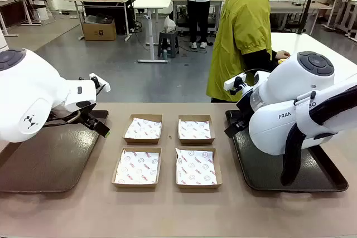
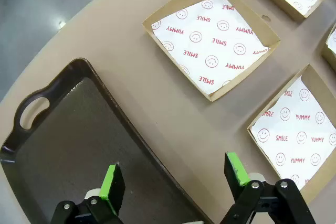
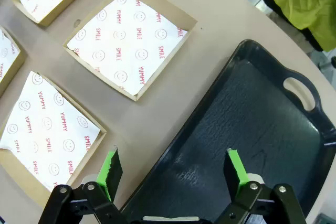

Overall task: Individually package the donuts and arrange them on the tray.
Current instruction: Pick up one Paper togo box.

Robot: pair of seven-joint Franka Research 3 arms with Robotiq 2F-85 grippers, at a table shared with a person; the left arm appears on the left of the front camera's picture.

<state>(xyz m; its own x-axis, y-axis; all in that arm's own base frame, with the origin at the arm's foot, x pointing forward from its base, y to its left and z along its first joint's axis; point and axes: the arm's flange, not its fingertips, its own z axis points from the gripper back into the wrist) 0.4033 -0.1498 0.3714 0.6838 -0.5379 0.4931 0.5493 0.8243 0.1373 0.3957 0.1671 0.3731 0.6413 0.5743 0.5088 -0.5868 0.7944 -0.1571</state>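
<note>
Four paper-lined boxes (image 1: 136, 185) lie at centre frame while the left gripper (image 2: 173, 170) and right gripper (image 3: 172, 160) gape wide, gripping nothing.

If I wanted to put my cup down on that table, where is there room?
The widest bare stretch of table runs along the near edge, before the four lined boxes. The left tray is bare too. Crowded: the narrow gaps between boxes, and the right tray under the right arm.
</note>
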